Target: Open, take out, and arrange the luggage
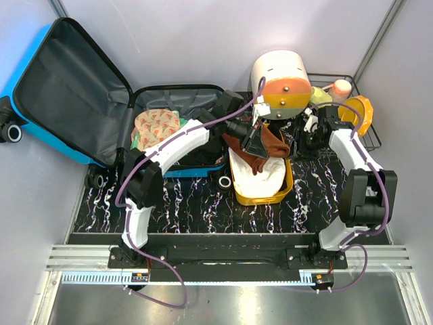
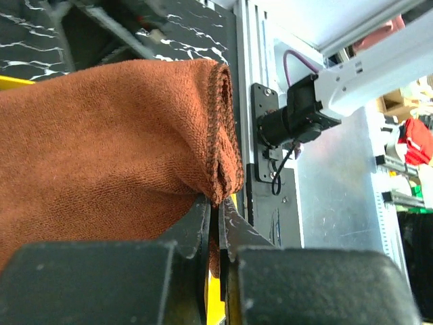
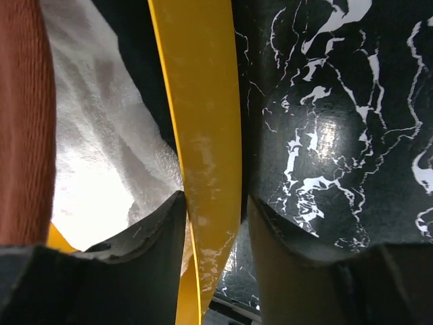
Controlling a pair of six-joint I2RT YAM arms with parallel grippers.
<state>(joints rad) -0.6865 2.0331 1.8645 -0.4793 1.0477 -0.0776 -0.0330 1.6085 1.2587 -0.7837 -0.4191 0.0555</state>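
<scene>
The luggage [image 1: 40, 47], a bright-blue suitcase, lies open at the back left. Its grey-lined lid [image 1: 71, 88] leans against the wall and its base [image 1: 172, 95] holds clothes. My left gripper [image 1: 254, 145] reaches over the yellow basin [image 1: 260, 198] and is shut on a brown towel [image 2: 101, 149]. The cloth is pinched between its fingertips [image 2: 218, 210] and hangs above a white towel [image 1: 260, 177] in the basin. My right gripper [image 3: 216, 203] straddles the basin's right rim [image 3: 199, 101]. One finger touches the rim and the other stands a little off it. The gripper is open.
A white-and-orange round box [image 1: 283, 84] stands behind the basin. A black wire rack [image 1: 352, 88] with an orange piece [image 1: 362, 112] fills the back right corner. A patterned cloth [image 1: 157, 125] lies in the suitcase base. Walls close in on the left, back and right.
</scene>
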